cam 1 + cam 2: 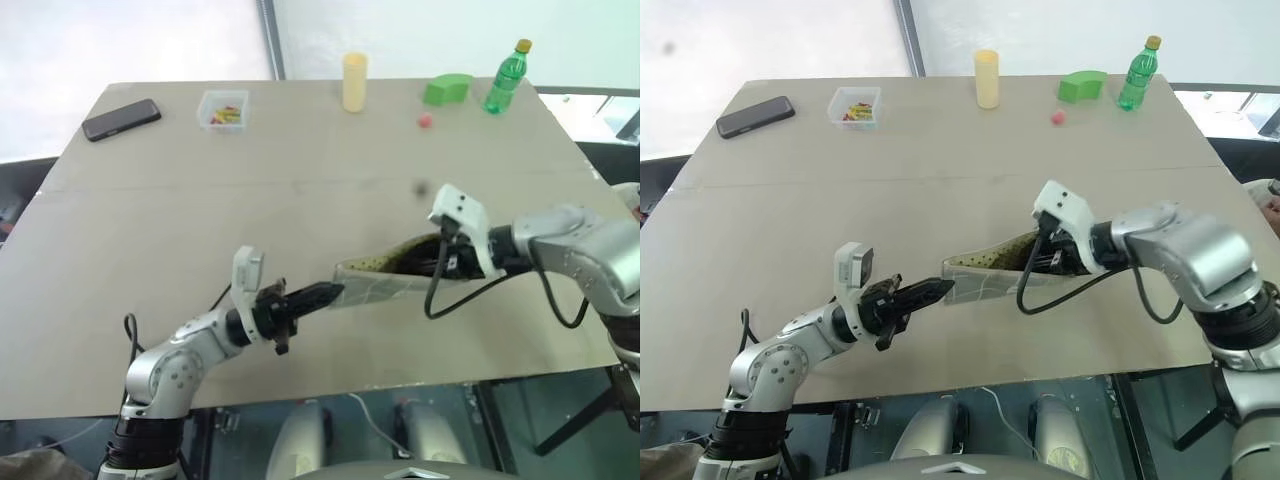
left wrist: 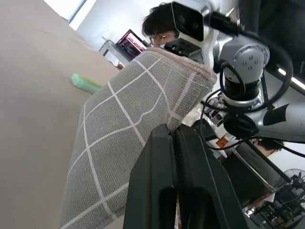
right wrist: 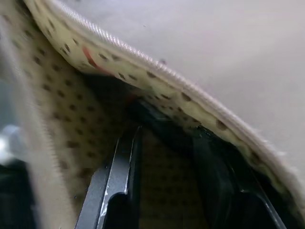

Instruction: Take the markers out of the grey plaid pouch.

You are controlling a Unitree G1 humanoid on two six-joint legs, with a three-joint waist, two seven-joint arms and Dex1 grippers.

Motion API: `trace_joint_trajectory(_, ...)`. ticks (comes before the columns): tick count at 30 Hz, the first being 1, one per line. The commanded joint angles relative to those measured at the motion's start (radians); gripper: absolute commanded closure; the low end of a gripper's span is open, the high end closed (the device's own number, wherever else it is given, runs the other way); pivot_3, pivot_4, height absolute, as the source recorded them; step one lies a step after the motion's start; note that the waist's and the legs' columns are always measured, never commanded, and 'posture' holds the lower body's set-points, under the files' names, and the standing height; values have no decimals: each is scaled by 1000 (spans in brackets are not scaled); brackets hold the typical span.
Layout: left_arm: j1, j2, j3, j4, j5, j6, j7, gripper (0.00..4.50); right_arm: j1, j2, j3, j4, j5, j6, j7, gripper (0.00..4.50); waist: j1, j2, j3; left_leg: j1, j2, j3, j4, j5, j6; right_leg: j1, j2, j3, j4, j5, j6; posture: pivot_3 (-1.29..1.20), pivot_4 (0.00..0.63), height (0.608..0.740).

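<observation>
The grey plaid pouch (image 1: 385, 283) hangs just above the table (image 1: 300, 190) between my two arms. My left gripper (image 1: 325, 294) is shut on its closed end, and the left wrist view shows the black fingers (image 2: 157, 191) pinching the plaid fabric (image 2: 124, 124). The pouch's mouth gapes toward my right gripper (image 1: 435, 262), which reaches inside it. In the right wrist view its fingers (image 3: 114, 181) stand apart against the speckled yellowish lining (image 3: 57, 95), with a dark shape (image 3: 157, 121) beyond their tips. I cannot make out the markers inside the pouch.
Along the table's far edge lie a black phone (image 1: 121, 119), a clear box of coloured bits (image 1: 222, 109), a yellow cup (image 1: 354, 82), a green block (image 1: 447, 89), a small red ball (image 1: 425, 121) and a green bottle (image 1: 506, 78). A person (image 2: 159, 21) appears behind the pouch in the left wrist view.
</observation>
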Motion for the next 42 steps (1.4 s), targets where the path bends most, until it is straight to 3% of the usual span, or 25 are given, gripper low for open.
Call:
trace_joint_trajectory(1,-23,-11,26,-11,-43,16,21,4500,10,-24,85,-56,-137,-194,4,2796,-1,0,0,0,0,0,0,0,0,0,0,0,0,0,0,0,150,740)
trace_joint_trajectory(11,-29,-20,39,-6,-73,54,44,4500,0,12,332,133,-609,-659,-33,2796,-3,0,0,1,0,1,1,0,-1,0,0,0,1,0,0,0,150,740)
trace_joint_trajectory(19,-35,-41,33,-48,-94,84,89,4500,-45,82,436,339,-868,-820,24,2796,-5,-2,-1,3,0,1,1,0,-1,1,0,1,1,0,0,0,150,740)
trace_joint_trajectory(23,-23,-50,27,-71,-103,90,108,4500,-76,234,380,428,-871,-820,-37,2796,-10,-5,-3,6,1,2,1,1,-1,2,1,2,4,0,0,0,150,740)
trace_joint_trajectory(26,-17,-58,37,-88,-124,95,138,4500,-61,253,337,403,-839,-797,18,2796,-8,-5,-3,6,1,2,1,1,-2,2,1,2,5,0,0,0,150,740)
trace_joint_trajectory(28,-18,-65,49,-102,-152,103,169,4500,-35,229,298,316,-781,-707,119,2796,-2,-5,-3,5,1,1,1,1,-2,1,1,1,5,0,0,0,150,740)
trace_joint_trajectory(35,-57,-89,68,-95,-462,250,332,4500,-24,-88,184,-46,-682,-424,436,2796,17,-3,-2,1,0,0,1,0,0,1,-2,1,0,0,0,0,150,740)
trace_joint_trajectory(38,-82,-80,78,-46,-554,287,378,4500,-50,-132,167,-108,-653,-354,478,2796,17,-3,-2,2,0,-1,1,0,0,2,-1,1,0,0,0,0,150,740)
trace_joint_trajectory(42,-98,-59,54,0,-557,325,376,4500,-97,-117,225,-113,-667,-317,493,2796,0,-3,-2,4,1,-1,1,0,0,1,1,1,3,0,0,0,150,740)
